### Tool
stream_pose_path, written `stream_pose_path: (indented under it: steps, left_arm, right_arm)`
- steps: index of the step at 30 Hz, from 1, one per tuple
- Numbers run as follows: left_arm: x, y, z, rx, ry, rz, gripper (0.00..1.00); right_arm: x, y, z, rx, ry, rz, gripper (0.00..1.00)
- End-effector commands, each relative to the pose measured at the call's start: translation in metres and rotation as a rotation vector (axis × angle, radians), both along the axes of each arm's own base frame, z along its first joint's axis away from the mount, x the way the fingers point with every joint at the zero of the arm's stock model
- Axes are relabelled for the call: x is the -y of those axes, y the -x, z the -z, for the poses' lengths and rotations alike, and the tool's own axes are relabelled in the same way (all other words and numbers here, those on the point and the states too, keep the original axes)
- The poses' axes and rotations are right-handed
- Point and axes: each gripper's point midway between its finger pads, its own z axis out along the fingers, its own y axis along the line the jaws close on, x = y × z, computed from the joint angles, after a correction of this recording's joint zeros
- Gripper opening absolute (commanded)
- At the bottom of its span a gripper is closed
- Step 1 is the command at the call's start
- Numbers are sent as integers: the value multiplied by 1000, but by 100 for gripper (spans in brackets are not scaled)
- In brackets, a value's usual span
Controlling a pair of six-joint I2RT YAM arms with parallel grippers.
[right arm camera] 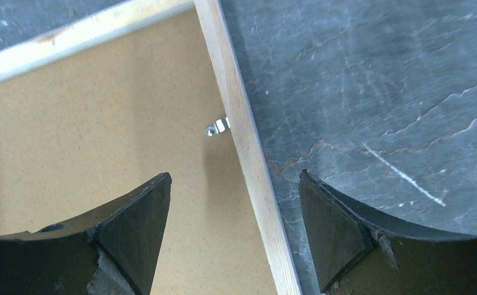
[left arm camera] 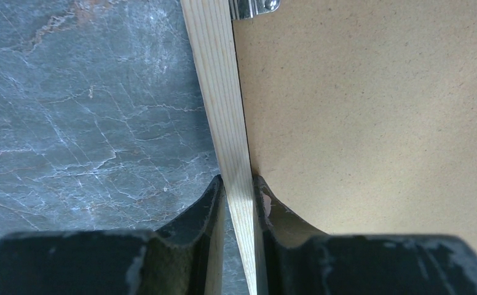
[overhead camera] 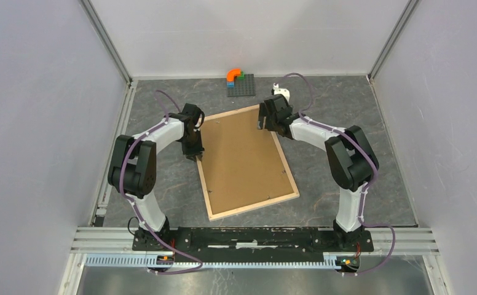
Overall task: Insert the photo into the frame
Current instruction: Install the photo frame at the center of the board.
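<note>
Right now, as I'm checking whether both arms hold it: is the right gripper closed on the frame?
No, the right gripper is open, fingers wide apart either side of the frame rail.

Here's the frame (overhead camera: pixel 254 206), pale wood with narrow rails, lying back-up in the middle of the grey marbled surface (overhead camera: pixel 319 215). It sits skewed, its far edge swung left. A brown backing board (overhead camera: pixel 242 160) fills it, with a small metal tab (right arm camera: pixel 217 127) at the right rail. The left rail is pinched between the left fingers (left arm camera: pixel 190 246).
</note>
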Motion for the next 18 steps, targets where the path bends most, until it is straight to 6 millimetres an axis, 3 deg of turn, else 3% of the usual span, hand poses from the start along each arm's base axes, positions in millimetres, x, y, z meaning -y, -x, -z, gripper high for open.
stream_pose_path:
  steps: [1,6,14,18]
  left_arm:
    - [12,-17,-7,34,21,80,2]
    - [17,-28,-12,38,33,66,2]
    - [6,-15,3,5,-10,68,2]
    - [6,-12,2,10,-9,70,2]
  right_arm:
    - [-7,7,9,-41,-49,-27,81]
    - [0,22,19,-29,-66,-22,81]
    - [1,-8,18,15,-5,-4,76]
    - [10,-17,19,29,13,48,73]
